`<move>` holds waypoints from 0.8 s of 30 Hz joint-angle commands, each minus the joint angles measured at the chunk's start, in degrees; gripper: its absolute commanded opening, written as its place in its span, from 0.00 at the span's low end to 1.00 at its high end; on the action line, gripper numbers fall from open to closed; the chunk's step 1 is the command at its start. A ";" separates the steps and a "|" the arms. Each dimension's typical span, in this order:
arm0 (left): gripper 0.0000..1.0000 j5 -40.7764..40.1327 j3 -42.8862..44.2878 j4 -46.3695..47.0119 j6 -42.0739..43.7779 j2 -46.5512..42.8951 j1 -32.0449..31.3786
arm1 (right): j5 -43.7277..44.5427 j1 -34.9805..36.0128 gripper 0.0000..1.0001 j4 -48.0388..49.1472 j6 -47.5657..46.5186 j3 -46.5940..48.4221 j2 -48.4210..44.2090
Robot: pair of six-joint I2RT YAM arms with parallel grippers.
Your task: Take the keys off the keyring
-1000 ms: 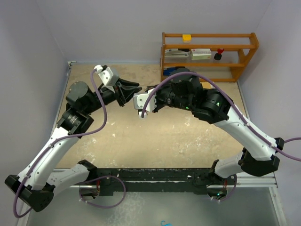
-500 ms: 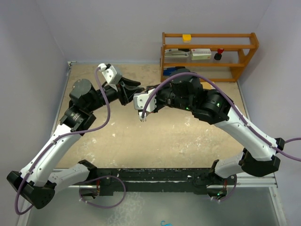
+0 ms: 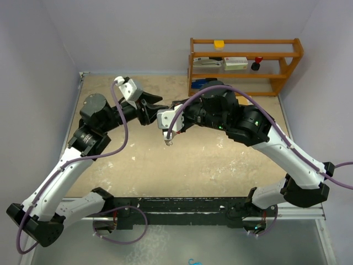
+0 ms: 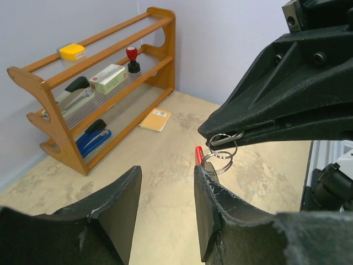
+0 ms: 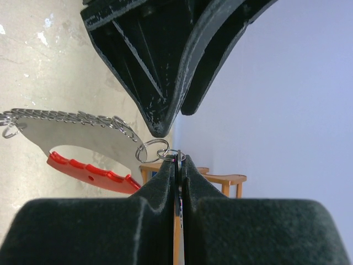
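My right gripper (image 5: 177,160) is shut on a thin dark flat piece, apparently one of the keys (image 5: 178,165), with only its edge showing between the pads. A small split ring (image 5: 170,154) at the fingertips links to a second ring (image 5: 149,150). From that hangs the keyring (image 5: 83,141), a silvery plate with a chain-like ridged edge and a red crescent strip (image 5: 94,174). In the top view it dangles as a small cluster (image 3: 169,138) in mid-air. My left gripper (image 4: 165,176) is open just short of the rings (image 4: 220,157), with nothing between its fingers.
A wooden shelf (image 3: 245,61) stands at the back right, holding a yellow block (image 4: 72,52), a red-topped stamp (image 4: 132,58), a white box and staplers. A tan notepad (image 4: 156,120) lies on the sandy floor in front of it. Grey walls close in the back and sides.
My left gripper's jaws have spread apart, and its arm has barely moved. The right gripper has stayed shut, and the keyring now dangles a little lower.
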 commanded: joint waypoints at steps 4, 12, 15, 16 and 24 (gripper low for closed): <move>0.41 -2.99 2.74 -1.91 3.91 -4.25 0.16 | -0.05 0.06 0.00 4.18 -0.53 0.14 -2.22; 0.42 0.64 2.46 0.48 2.28 -2.95 0.15 | -0.31 0.05 0.00 4.45 -0.65 -0.47 -2.52; 0.42 2.52 2.27 1.89 1.42 -1.70 0.16 | -0.33 0.06 0.00 4.72 -0.57 -0.73 -2.77; 0.42 2.95 2.24 2.23 1.28 -1.33 0.16 | -0.41 0.06 0.00 4.74 -0.53 -0.74 -2.83; 0.40 4.80 1.38 4.30 1.36 -0.63 0.16 | -1.18 0.02 0.00 4.91 -0.46 -1.00 -3.23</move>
